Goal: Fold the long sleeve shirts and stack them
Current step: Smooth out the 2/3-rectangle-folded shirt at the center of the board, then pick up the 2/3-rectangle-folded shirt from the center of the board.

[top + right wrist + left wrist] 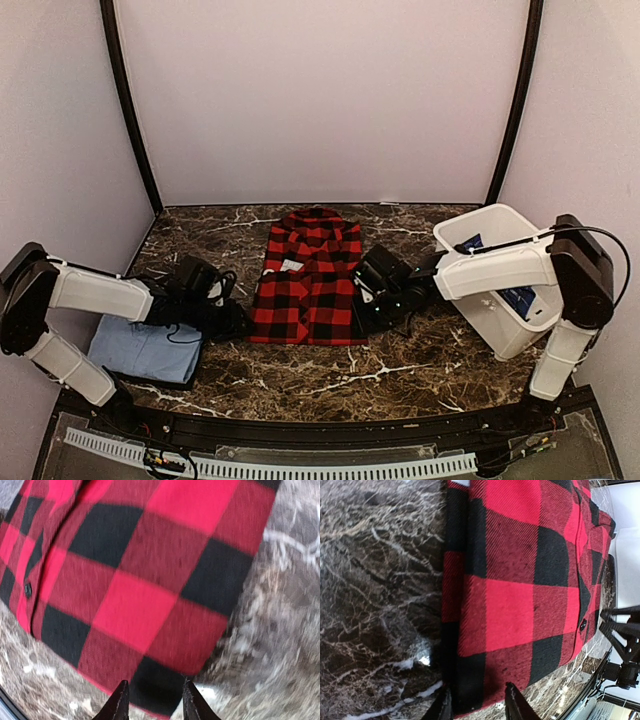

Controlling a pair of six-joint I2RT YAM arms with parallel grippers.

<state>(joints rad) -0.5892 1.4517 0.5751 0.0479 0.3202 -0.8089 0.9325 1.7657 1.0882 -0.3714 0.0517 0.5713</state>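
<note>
The red-and-black checked flannel shirt [305, 280] lies folded into a tall rectangle in the middle of the marble table, collar at the far end and white neck label [291, 265] showing. My left gripper [240, 322] sits low at its near left corner. In the left wrist view the flannel [520, 580] fills about half the frame, and the open left gripper [477, 705] straddles that corner's hem. My right gripper [362, 310] is at the near right corner. In the right wrist view the flannel [130, 580] is blurred, and the open right gripper [152, 702] has the corner between its fingers.
A folded light blue shirt [145, 350] lies on a dark mat at the near left, under my left arm. A white bin [505, 290] stands at the right with dark blue cloth [520, 298] inside. Purple walls close in the table on three sides.
</note>
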